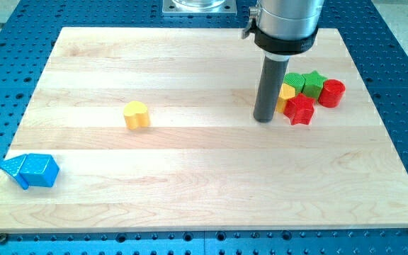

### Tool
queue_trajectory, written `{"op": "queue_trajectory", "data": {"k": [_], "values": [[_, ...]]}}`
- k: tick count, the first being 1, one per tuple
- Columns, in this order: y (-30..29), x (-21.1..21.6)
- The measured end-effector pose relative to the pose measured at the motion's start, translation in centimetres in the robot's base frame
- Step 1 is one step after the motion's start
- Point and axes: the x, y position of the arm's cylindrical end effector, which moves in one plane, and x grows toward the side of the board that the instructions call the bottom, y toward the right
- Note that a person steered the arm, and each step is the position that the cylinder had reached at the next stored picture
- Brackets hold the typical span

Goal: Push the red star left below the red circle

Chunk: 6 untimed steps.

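Pushing: not begun; my tip (263, 119) stands just left of red star (300, 110).
Red circle (331, 93): near bench (190, 191) right edge, star lower-left already.
Pincer: none visible, cannot tell.

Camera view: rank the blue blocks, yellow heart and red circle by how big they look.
1. Blue blocks, nearest the camera, so size unsure.
2. Yellow heart and red circle look alike; not ranked.
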Motion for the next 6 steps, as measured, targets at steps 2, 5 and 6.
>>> {"op": "queue_trajectory", "data": {"k": [2,5,6], "values": [[6.6,0.8],[-6.1,3.7],[-18.4,3.7]]}}
